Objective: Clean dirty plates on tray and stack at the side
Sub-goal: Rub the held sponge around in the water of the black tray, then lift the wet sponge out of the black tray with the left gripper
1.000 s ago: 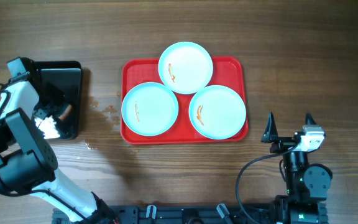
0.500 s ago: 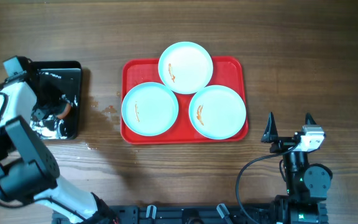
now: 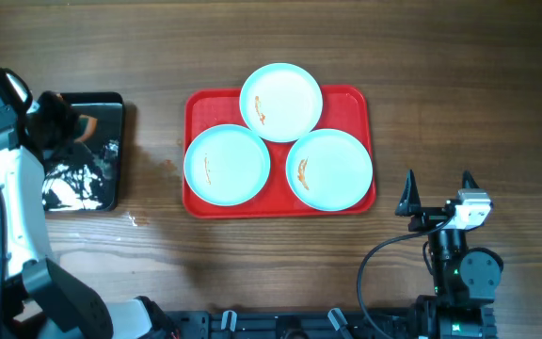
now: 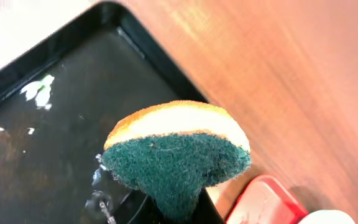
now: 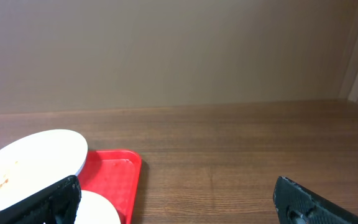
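Three pale blue plates lie on the red tray (image 3: 356, 99): one at the back (image 3: 281, 102), one front left (image 3: 227, 165), one front right (image 3: 329, 169). Each carries a small orange smear. My left gripper (image 3: 69, 123) hangs over the far end of the black bin and is shut on a sponge (image 4: 176, 149) with a green scouring face and a yellow-orange back. In the left wrist view the sponge hides most of the fingers. My right gripper (image 3: 438, 193) is held open and empty well above the table, right of the tray's front right corner, with the back plate (image 5: 30, 165) ahead on its left.
The black bin (image 3: 102, 174) sits left of the tray, with wet white foam on its floor. Water spots mark the wood between the bin and the tray (image 4: 263, 199). Bare wooden table stretches behind and to the right of the tray.
My left gripper closed on the sponge in the bin and has lifted it up, moving toward the bin's far end. The right arm and the plates have not moved.
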`<action>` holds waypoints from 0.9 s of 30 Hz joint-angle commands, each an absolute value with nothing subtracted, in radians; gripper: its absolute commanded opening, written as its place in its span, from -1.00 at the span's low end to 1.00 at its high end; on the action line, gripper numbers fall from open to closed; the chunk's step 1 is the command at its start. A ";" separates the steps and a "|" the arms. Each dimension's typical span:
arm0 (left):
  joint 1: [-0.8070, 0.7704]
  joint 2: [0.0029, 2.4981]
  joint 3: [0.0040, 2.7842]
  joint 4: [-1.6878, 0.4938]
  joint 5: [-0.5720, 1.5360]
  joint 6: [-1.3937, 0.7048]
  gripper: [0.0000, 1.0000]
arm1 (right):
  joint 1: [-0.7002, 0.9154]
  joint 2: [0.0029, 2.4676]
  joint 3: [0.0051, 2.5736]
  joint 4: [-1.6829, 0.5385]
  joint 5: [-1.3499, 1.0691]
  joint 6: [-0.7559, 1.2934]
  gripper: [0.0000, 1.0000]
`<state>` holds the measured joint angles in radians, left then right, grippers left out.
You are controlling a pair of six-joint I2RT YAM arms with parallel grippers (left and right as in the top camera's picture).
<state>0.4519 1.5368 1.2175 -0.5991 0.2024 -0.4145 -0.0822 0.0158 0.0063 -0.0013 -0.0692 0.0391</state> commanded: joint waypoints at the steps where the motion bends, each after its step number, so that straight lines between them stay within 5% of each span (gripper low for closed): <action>1: 0.453 1.533 1.224 -0.595 0.184 -0.332 -0.92 | -0.087 0.014 0.005 0.001 -0.056 0.027 0.99; 8: 0.452 1.618 1.122 -0.572 -0.054 -0.295 -0.92 | -0.087 0.014 0.005 0.001 -0.056 0.027 0.99; 27: 0.450 1.368 1.173 -0.551 -0.034 -0.295 -0.92 | -0.087 0.014 0.005 0.001 -0.056 0.026 1.00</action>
<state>0.4515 1.3830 1.1553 -0.5442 -0.0189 -0.3145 -0.0822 0.0158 0.0063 -0.0013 -0.0692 0.0387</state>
